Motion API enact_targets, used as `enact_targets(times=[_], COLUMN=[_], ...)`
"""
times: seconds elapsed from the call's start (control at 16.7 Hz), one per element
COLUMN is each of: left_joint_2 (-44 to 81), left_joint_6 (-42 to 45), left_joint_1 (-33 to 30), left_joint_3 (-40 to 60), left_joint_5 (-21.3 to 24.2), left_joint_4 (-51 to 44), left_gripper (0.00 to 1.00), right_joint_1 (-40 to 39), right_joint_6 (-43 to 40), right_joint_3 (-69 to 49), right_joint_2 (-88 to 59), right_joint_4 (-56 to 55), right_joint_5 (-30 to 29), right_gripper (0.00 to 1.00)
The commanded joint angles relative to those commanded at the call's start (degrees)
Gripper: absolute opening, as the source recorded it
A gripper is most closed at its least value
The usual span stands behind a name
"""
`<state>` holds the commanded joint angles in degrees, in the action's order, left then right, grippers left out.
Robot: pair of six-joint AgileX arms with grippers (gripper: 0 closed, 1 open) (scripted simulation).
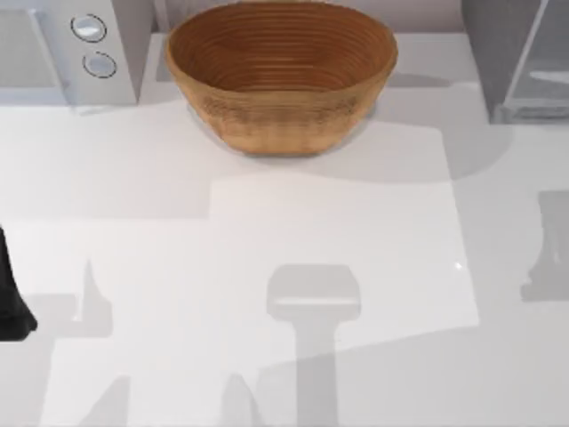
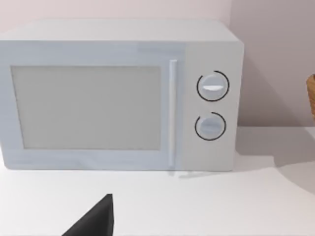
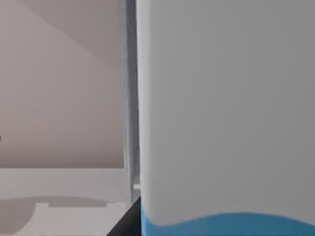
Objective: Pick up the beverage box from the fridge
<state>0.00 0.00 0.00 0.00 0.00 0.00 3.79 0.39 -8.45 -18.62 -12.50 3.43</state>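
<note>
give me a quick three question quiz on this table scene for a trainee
1. True or false: the woven bowl stands between the microwave and the fridge.
2. How many round knobs does the microwave have?
3. The left wrist view faces: A) the microwave door, B) the fridge, C) the bowl's inside.

Key: 1 true. 2 two. 3 A. In the right wrist view a whitish surface with a blue band, probably the beverage box, is very close.

Top cam: above tabletop (image 1: pixel 267 267), looks down at a slant; woven bowl (image 1: pixel 281 76) at far edge, white appliance (image 1: pixel 80 49) far left, fridge (image 1: pixel 516 53) far right.

My left wrist cam: low, level, faces white appliance (image 2: pixel 118 96) front-on, fairly near; bowl rim (image 2: pixel 311 98) at frame edge. Shares both w/ top cam.

My right wrist cam: v. close to beverage box (image 3: pixel 226 113), pale face w/ blue below.
</note>
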Motion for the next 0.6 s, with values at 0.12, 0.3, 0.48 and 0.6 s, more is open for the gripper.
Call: enact_targets(times=[0.12, 0.3, 0.48, 0.6], left_joint_2=[0.0, 0.0, 0.0, 0.0], left_joint_6=[0.0, 0.0, 0.0, 0.0], left_joint_1=[0.0, 0.0, 0.0, 0.0], left_joint_3=[0.0, 0.0, 0.0, 0.0], left_joint_5=[0.0, 0.0, 0.0, 0.0], left_joint_4=[0.0, 0.0, 0.0, 0.0], left_gripper=[1.0, 1.0, 1.0, 1.0], right_joint_1=[-1.6, -3.2, -3.8, -3.8], right_joint_6=[-0.1, -0.3, -0.4, -0.4], right_joint_3=[3.8, 7.4, 8.5, 8.5], right_joint_2=[8.3, 16.2, 18.6, 18.6], right_joint_4=[5.4, 10.8, 12.5, 12.5], right_joint_5=[-1.4, -2.9, -3.4, -3.4], right_gripper=[0.0, 0.0, 0.0, 0.0])
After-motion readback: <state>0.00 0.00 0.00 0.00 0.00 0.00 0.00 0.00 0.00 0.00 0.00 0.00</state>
